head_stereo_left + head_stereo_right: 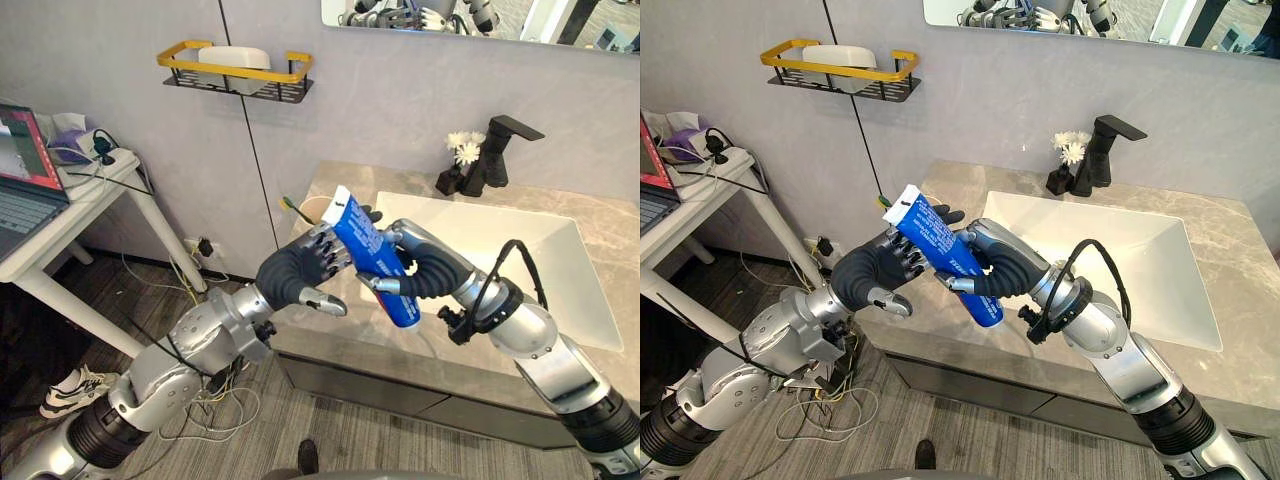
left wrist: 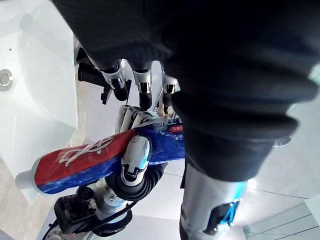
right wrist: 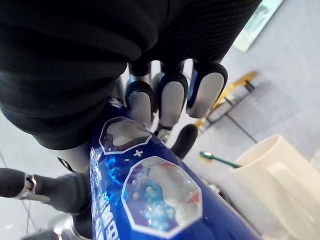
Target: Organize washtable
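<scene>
A blue toothpaste tube (image 1: 375, 262) hangs slanted in the air over the front left corner of the stone washtable (image 1: 600, 240), crimped end up and cap end down. My right hand (image 1: 435, 270) is shut on its lower half, fingers and thumb wrapped round it (image 2: 135, 160). My left hand (image 1: 295, 272) is beside the tube's upper half with its fingertips (image 1: 325, 250) against it and its thumb held apart below; it is open. Behind the tube a cream cup (image 3: 270, 180) with a green toothbrush (image 3: 217, 159) stands on the counter.
A white sink (image 1: 520, 250) takes up the counter's middle, with a black faucet (image 1: 495, 150) and small white flowers (image 1: 463, 147) behind it. A black and yellow shelf (image 1: 235, 72) hangs on the wall. At the left is a white side table (image 1: 90, 205) with a laptop.
</scene>
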Robot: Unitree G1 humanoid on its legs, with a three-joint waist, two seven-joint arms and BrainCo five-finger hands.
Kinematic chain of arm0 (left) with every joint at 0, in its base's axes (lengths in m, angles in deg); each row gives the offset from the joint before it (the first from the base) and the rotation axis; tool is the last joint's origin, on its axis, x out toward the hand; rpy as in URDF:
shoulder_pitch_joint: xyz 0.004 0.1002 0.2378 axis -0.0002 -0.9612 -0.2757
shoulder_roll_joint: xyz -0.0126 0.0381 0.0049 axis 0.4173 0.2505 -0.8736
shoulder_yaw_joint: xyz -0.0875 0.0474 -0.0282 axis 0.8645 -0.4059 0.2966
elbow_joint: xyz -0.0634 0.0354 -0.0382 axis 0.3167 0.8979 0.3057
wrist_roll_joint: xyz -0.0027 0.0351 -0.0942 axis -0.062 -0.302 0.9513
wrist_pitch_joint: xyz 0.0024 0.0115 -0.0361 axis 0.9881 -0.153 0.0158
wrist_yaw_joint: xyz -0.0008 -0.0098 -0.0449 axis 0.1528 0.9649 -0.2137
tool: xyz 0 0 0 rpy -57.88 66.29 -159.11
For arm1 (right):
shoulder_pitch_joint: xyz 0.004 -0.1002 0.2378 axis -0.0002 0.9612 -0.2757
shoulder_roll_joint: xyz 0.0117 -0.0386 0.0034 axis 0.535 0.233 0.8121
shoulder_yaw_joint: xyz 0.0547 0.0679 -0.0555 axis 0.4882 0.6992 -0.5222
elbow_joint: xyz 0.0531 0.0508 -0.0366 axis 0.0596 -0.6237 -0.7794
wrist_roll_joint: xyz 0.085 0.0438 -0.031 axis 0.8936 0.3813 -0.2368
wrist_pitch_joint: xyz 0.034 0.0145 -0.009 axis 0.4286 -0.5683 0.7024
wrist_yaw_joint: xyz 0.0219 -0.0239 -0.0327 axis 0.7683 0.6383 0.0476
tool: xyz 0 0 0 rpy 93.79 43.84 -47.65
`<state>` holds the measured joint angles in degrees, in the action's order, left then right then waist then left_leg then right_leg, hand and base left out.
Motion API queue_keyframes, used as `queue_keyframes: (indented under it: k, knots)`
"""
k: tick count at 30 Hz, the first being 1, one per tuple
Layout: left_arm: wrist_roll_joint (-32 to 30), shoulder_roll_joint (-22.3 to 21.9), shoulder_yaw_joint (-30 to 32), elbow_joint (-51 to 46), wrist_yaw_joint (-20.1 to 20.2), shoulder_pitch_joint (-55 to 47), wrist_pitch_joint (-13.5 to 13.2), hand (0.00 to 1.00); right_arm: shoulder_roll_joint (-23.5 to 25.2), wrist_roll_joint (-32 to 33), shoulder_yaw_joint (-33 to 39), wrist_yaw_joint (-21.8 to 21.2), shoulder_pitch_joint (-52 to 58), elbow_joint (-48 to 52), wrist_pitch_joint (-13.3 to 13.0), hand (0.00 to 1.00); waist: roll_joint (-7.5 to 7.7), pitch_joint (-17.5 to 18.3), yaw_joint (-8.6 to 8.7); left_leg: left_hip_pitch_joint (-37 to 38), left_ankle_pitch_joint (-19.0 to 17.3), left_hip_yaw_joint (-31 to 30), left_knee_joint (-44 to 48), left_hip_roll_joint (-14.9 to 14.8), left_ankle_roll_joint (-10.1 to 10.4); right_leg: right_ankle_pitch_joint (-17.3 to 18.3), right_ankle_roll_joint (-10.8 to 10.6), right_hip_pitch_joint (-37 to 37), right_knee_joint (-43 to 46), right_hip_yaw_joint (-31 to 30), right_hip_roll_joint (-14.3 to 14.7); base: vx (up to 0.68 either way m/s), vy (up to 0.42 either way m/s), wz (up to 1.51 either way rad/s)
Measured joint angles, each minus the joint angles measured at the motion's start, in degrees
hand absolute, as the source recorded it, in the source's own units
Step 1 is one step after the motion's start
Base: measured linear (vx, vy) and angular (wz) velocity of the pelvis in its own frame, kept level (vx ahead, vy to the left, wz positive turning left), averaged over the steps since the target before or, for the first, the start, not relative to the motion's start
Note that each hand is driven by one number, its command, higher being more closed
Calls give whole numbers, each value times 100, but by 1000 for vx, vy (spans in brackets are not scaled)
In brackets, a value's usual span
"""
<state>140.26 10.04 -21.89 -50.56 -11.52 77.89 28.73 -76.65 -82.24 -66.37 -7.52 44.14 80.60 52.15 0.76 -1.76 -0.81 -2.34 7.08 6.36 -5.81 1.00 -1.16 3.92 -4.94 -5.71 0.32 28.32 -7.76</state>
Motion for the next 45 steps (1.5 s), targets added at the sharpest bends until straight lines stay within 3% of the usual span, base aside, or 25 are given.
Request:
queue_keyframes:
  k: [14,28,29,45]
  knots:
    - [-291,-659,-335,371,-335,742,9,0,405,16,-241,-129,-12,133,128,100,15,-4,-2,1,0,18,2,-1,0,-41,8,-4,-33,-18,7,0,0,0]
    - [-512,-912,-369,533,-391,1127,6,0,545,79,-447,-142,118,-90,171,100,35,-3,-3,1,1,13,3,0,-1,-43,10,-4,-34,-16,7,0,0,0]
    - [-510,-915,-378,531,-368,1128,6,100,548,79,-469,-156,169,-111,181,100,36,-3,-3,1,1,13,3,0,-1,-43,10,-3,-34,-16,6,0,0,0]
    - [-512,-1014,-400,546,-351,1127,15,100,710,72,-493,-331,294,-154,179,100,40,-1,2,1,1,13,14,-1,-1,-43,11,-3,-37,-17,7,0,0,0]
